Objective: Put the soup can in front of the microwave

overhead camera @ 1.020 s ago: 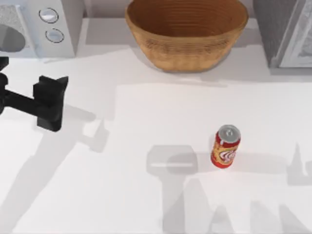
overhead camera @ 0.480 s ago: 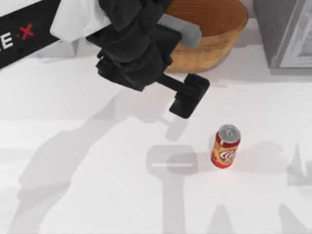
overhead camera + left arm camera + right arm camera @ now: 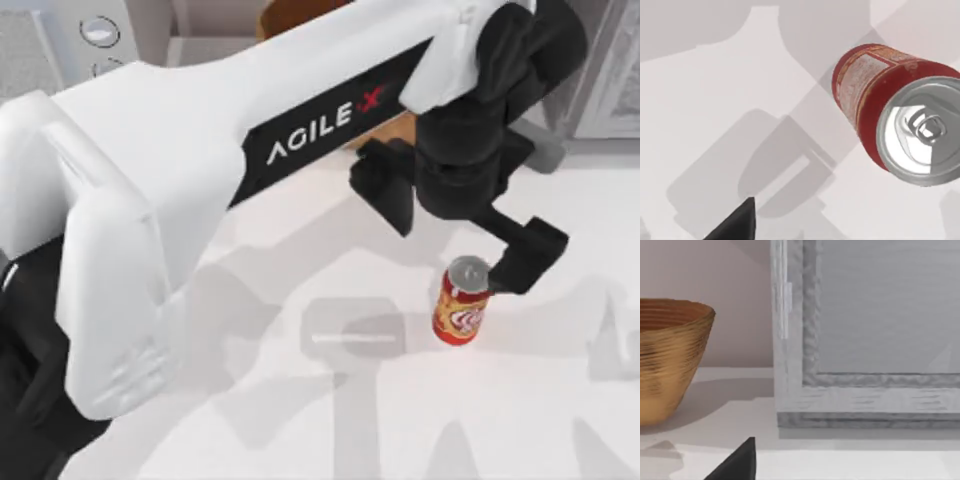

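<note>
Right now the left arm (image 3: 300, 130) reaches in a long diagonal across the table (image 3: 250, 420), from its left edge toward the middle-right. Its hand (image 3: 505, 262) hangs just above and beside the soup can (image 3: 461, 302), with one dark finger (image 3: 527, 255) close to the can's silver top; whether the fingers are spread or pressed together, I cannot tell. They do not appear to pinch anything.

The soup can stands upright on the table, right of centre and nearer the front edge than the back. From the left wrist view it (image 3: 895, 110) is seen from above and slightly aslant, red label and pull-tab lid plain.

The microwave (image 3: 95, 40) sits at the back left corner, well apart from the can. A woven basket (image 3: 670, 360) stands at the back edge, and a darker grey box (image 3: 865, 340) with a white-framed door occupies the back right corner. A dark fingertip (image 3: 737, 462) of the right hand shows in the right wrist view, facing that box.
</note>
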Robot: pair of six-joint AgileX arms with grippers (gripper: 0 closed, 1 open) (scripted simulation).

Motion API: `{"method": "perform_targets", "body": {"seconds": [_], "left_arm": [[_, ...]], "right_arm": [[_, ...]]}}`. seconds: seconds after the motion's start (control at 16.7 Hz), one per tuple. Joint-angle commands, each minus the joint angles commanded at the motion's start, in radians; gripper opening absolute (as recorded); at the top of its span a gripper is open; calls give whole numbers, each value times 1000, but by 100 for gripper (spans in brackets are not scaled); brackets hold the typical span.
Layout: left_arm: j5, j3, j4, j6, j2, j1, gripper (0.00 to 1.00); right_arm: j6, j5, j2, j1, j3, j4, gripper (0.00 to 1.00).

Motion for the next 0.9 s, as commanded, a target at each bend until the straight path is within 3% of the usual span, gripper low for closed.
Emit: {"method": "perform_targets", "body": {"seconds": [0.3, 0.66, 0.9], "left_arm": [[-53, 158, -57, -10, 110, -41, 100], [-51, 153, -52, -9, 108, -37, 100], [-52, 43, 57, -7, 108, -38, 100]], "right_arm": [[0, 0, 0, 0, 0, 0, 100], [0, 0, 0, 0, 0, 0, 100], [0, 0, 0, 0, 0, 0, 100]]}}
